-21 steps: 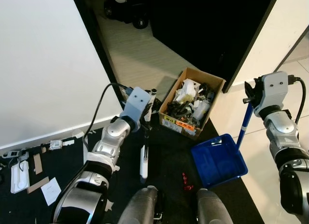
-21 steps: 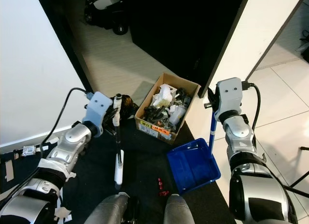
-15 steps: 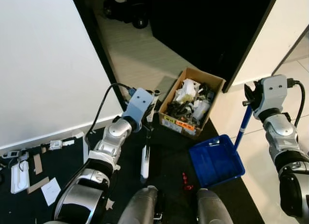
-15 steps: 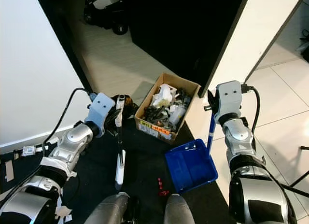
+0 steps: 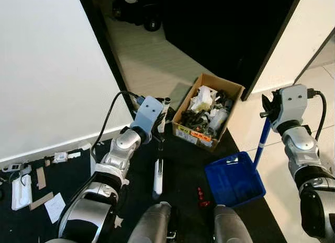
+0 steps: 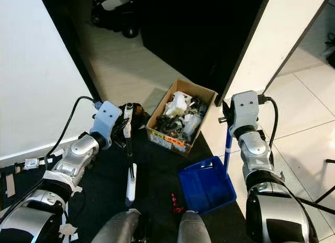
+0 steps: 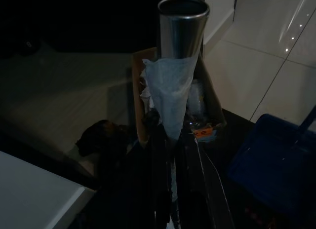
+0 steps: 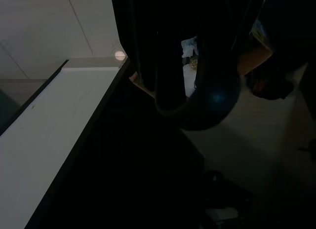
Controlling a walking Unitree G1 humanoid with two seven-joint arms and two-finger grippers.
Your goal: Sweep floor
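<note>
While the red scrap (image 5: 200,190) lies on the dark floor between the brush head (image 5: 156,178) and the blue dustpan (image 5: 233,179), the good way, I think, is to keep the pan's open edge flat on the floor facing the scrap and to push the brush in short strokes toward it. In the left eye view the left gripper (image 5: 161,117) is clenched around the thin broom handle (image 5: 160,143), on the brush side of the cardboard box (image 5: 208,110). The right gripper (image 5: 267,106) grasps the top of the dustpan handle (image 5: 260,143), on the other side of the box.

In the right eye view the box, full of rubbish, stands just beyond the pan and limits the stroke.

In the left wrist view a paper wrap (image 7: 170,93) covers the handle under its metal end (image 7: 183,21).

In the right wrist view I cannot tell details; it is very dark.
</note>
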